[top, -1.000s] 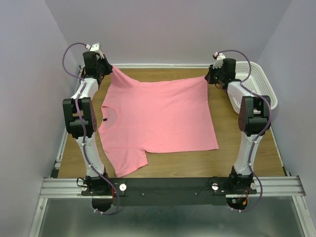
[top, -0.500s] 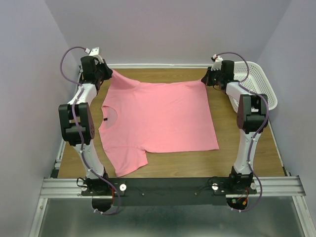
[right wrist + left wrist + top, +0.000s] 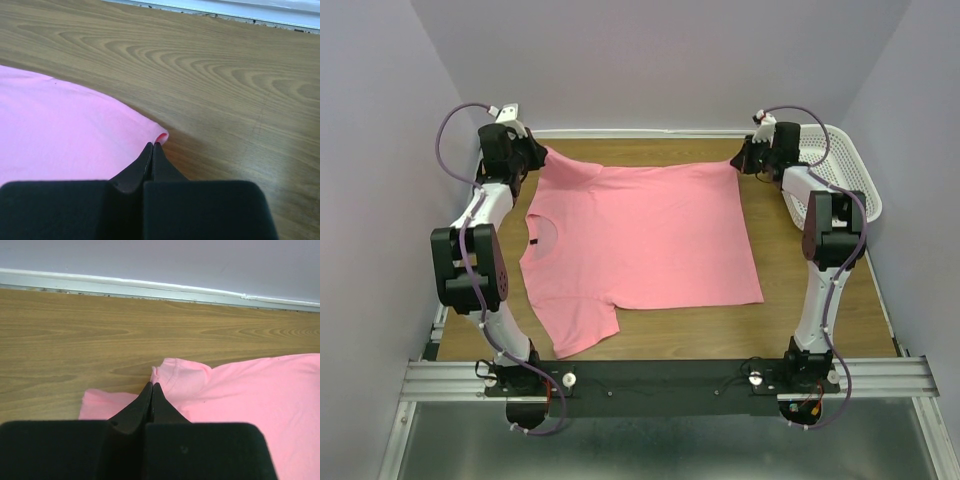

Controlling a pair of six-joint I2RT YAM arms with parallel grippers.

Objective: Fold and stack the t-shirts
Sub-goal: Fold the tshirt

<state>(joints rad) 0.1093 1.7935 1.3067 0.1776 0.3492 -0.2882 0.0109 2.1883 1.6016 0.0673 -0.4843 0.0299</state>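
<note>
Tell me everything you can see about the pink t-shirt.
The t-shirt is plain salmon-pink soft cloth, short-sleeved with a round neck. It lies spread nearly flat on the wooden table, neck toward the left, hem toward the right, near sleeve pointing at the arm bases. The left gripper has its jaws shut on the far sleeve, and the right gripper has its jaws shut on the far hem corner.

I get soft, even, bright light from above; faint shadows edge the t-shirt (image 3: 640, 235), and the surface (image 3: 75, 330) beyond it reads sharp in wrist views.
</note>
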